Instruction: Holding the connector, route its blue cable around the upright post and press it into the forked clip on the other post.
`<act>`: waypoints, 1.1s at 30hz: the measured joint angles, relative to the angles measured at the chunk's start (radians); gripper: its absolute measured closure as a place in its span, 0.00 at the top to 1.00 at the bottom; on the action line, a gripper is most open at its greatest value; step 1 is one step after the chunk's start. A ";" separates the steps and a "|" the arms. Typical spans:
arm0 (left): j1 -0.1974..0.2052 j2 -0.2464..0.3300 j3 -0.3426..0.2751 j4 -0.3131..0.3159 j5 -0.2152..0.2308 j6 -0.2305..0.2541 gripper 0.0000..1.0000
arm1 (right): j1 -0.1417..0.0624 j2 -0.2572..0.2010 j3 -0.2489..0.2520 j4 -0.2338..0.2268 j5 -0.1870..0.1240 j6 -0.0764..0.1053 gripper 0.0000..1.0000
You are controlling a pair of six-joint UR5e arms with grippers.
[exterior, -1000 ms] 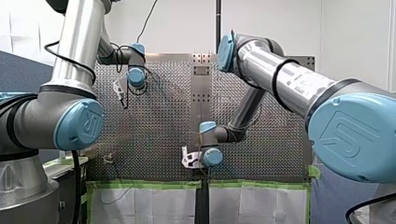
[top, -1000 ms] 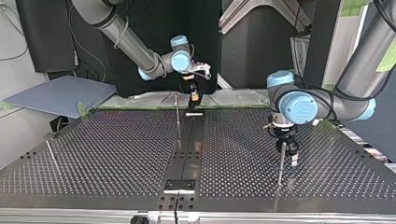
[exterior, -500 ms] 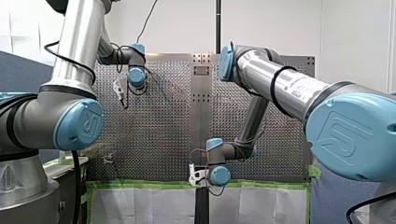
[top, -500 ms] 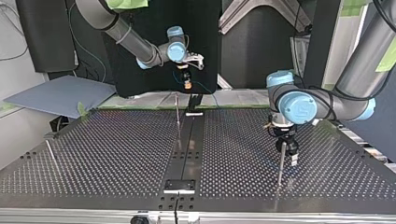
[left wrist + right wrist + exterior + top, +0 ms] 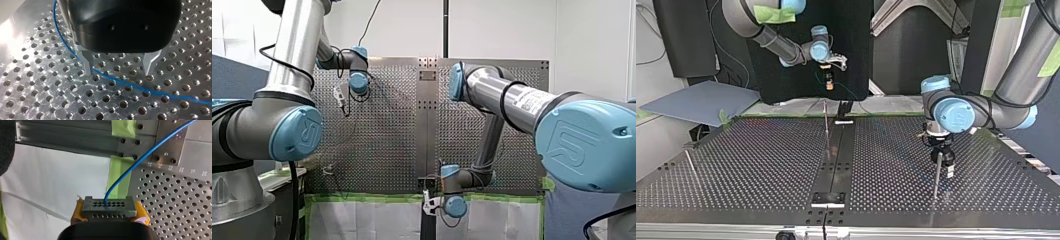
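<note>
My right gripper [image 5: 110,212] is closed tight on the grey rectangular connector block [image 5: 109,206], yellow pads [image 5: 78,213] squeezing both of its ends. The thin blue cable [image 5: 140,157] comes out of a hole in the connector's face and runs up and away in a curve onto the perforated metal table [image 5: 180,202]. Top view: this gripper hangs in the air past the table's far edge, well apart from the thin upright metal post [image 5: 825,117] near the table's centre strip. Right wrist view: a strip of green tape [image 5: 119,177] and a white sheet [image 5: 50,182] are under the connector.

My left gripper [image 5: 119,66] is low over the table, metal fingers [image 5: 87,61] spread wide, gripping nothing. The cable lies on the table, running just beside one finger and across under the gap. Top view: this gripper sits right beside a second thin post [image 5: 936,175]; can't tell whether they touch.
</note>
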 joint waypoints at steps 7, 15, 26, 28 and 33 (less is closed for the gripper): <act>-0.001 0.000 0.000 -0.001 -0.001 0.002 1.00 | -0.014 0.002 0.005 -0.010 0.003 -0.022 0.00; -0.004 0.000 0.000 -0.001 -0.002 0.004 1.00 | -0.017 -0.025 0.054 -0.064 0.005 -0.040 0.00; -0.008 0.000 0.000 -0.006 -0.013 0.006 1.00 | -0.045 -0.117 0.150 -0.160 0.015 -0.034 0.00; -0.009 0.000 0.000 -0.007 -0.014 0.006 1.00 | -0.052 -0.134 0.168 -0.178 0.023 -0.035 0.00; -0.013 0.000 0.001 -0.013 -0.015 0.006 1.00 | -0.059 -0.175 0.209 -0.219 0.037 -0.038 0.00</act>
